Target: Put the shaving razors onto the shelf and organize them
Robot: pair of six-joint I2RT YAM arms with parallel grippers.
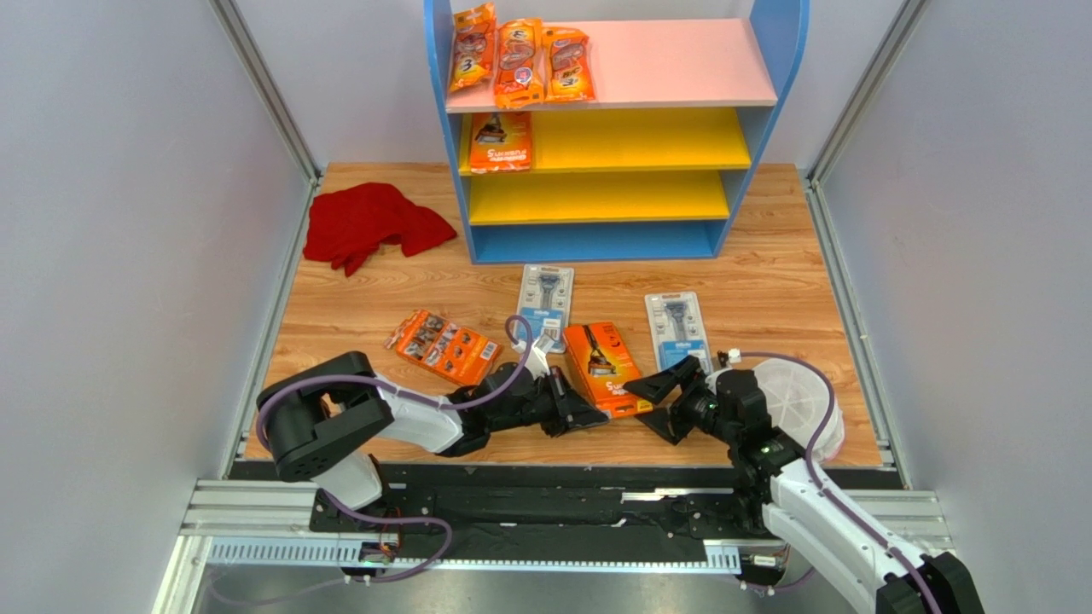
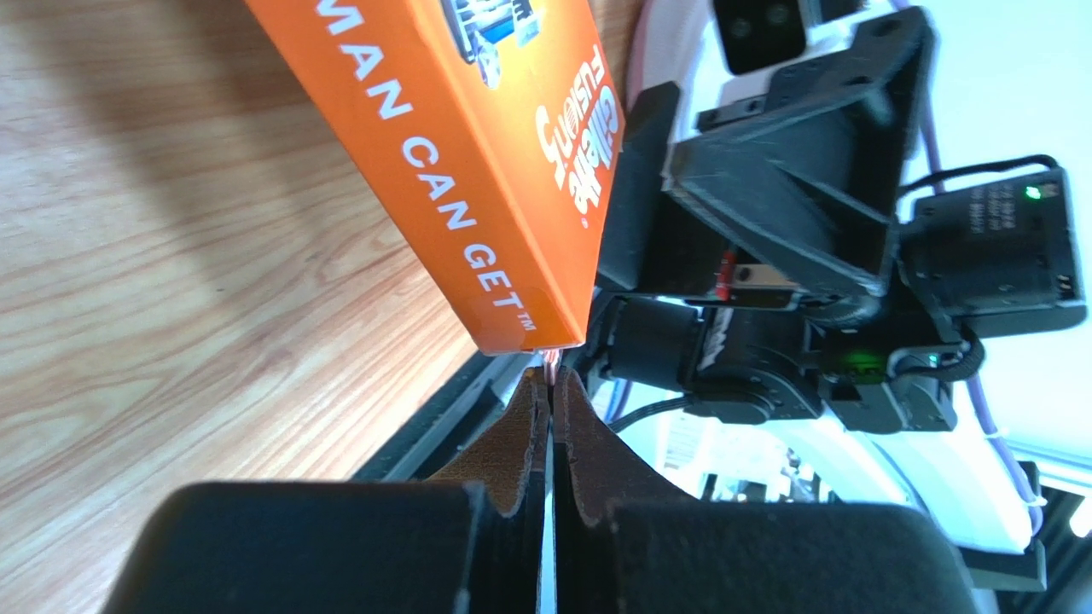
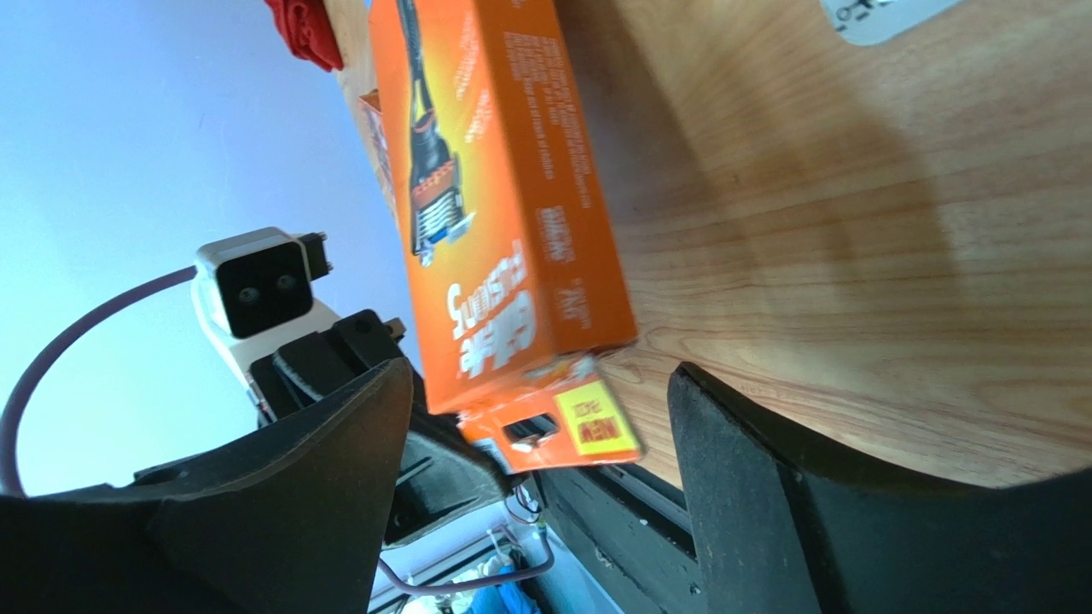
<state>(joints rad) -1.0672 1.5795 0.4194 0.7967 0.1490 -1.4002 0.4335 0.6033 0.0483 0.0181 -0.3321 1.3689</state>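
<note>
An orange razor box (image 1: 603, 362) lies near the table's front edge between my two arms. My left gripper (image 1: 592, 416) is shut on the box's thin hang tab, and the left wrist view shows the tab pinched at the fingertips (image 2: 553, 381) under the box (image 2: 449, 141). My right gripper (image 1: 659, 406) is open, one jaw on each side of the box's near end (image 3: 538, 397). The tab carries a yellow sticker (image 3: 596, 422). The shelf (image 1: 596, 241) holds three orange bags (image 1: 519, 62) on its pink top and an orange card (image 1: 500, 141) on the upper yellow board.
On the table lie an orange pack (image 1: 442, 346) and two grey-blue blister cards (image 1: 545, 305) (image 1: 677, 328). A red cloth (image 1: 372, 224) sits at the back left. A round white dish (image 1: 795, 397) lies under my right arm. Grey walls close both sides.
</note>
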